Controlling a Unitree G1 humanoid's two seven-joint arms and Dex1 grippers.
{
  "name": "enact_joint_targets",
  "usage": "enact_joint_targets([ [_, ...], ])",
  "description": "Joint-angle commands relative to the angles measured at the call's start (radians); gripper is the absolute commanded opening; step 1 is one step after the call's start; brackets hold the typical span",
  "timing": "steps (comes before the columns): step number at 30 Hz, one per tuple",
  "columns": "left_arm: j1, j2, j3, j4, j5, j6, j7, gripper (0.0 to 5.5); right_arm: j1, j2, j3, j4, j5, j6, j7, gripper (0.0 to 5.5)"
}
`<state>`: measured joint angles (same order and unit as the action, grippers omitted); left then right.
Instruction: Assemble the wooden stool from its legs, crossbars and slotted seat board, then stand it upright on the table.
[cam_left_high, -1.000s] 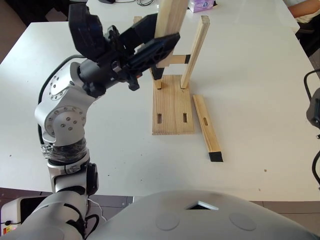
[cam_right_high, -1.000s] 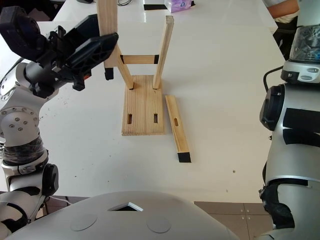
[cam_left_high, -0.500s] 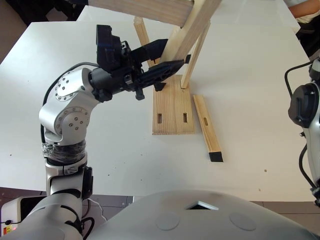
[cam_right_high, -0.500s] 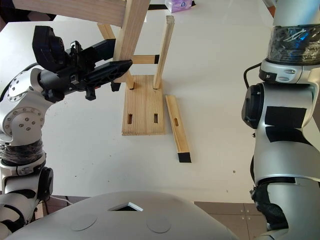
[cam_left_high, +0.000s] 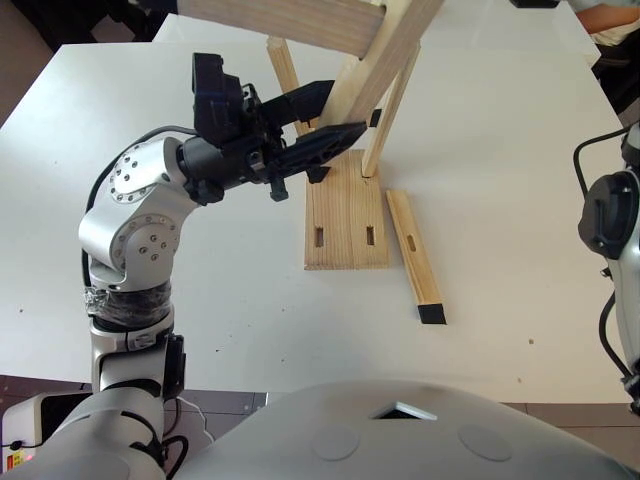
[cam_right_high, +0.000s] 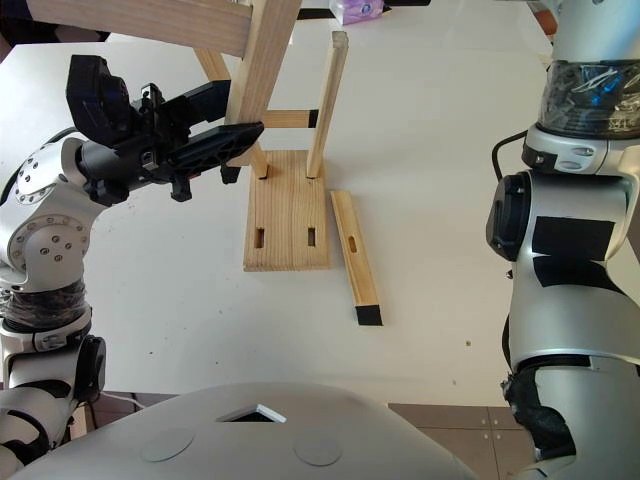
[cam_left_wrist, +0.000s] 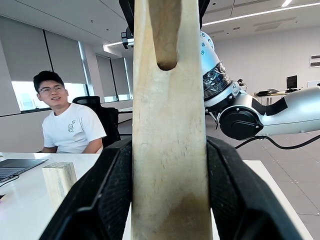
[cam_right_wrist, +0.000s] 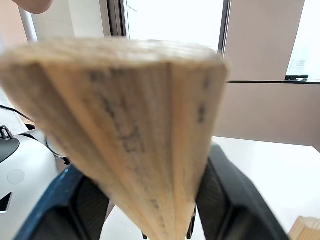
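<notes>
1. Working over a white table (cam_left_high: 520, 200) in an office room, with desks and windows showing behind.
2. Keeping the seat board (cam_left_high: 345, 200) flat at mid-table, slots facing up, for feeding legs in from above.
3. Seating two standing legs (cam_left_high: 388, 105) in the board's far slots, tied together by a crossbar (cam_right_high: 280, 119); leaving both near slots (cam_left_high: 319, 236) empty.
4. Leaving a loose leg (cam_left_high: 415, 258) lying just right of the board, apparently waiting its turn.
5. Clamping the left gripper (cam_left_high: 335, 110) firmly around the raised leg piece (cam_left_high: 395, 40), tilting above the board's far left, probably for lining it up.
6. Pinching wood between the fingers of the right gripper (cam_right_wrist: 150, 210), judged to be the same piece's upper end, for steadying it.
</notes>
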<state>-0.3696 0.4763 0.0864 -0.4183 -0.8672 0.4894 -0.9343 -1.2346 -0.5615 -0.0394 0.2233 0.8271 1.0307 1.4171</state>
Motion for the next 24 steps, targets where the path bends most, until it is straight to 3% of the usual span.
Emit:
enact_joint_targets([
  [1,0.001,0.006,-0.003,0.003,0.01,-0.004,0.006,1.99,0.023,-0.009,-0.011,-0.024,0.026,0.019,0.0,2.15],
  [11,-0.031,-0.012,-0.009,0.025,0.009,0.005,0.029,1.99,0.065,0.009,-0.031,-0.083,0.061,0.039,-0.043,2.14],
  [12,-0.028,-0.012,-0.009,0.025,0.003,0.011,0.027,2.35,0.066,0.01,-0.033,-0.083,0.064,0.04,-0.047,2.14],
  [19,0.0,-0.022,-0.014,0.022,0.019,0.01,0.046,3.4,0.057,0.007,-0.043,-0.052,0.06,0.034,-0.052,2.11],
  [24,0.06,0.016,-0.007,-0.007,0.043,-0.002,0.036,3.45,0.055,-0.006,-0.053,-0.025,0.034,-0.001,-0.062,2.08],
])
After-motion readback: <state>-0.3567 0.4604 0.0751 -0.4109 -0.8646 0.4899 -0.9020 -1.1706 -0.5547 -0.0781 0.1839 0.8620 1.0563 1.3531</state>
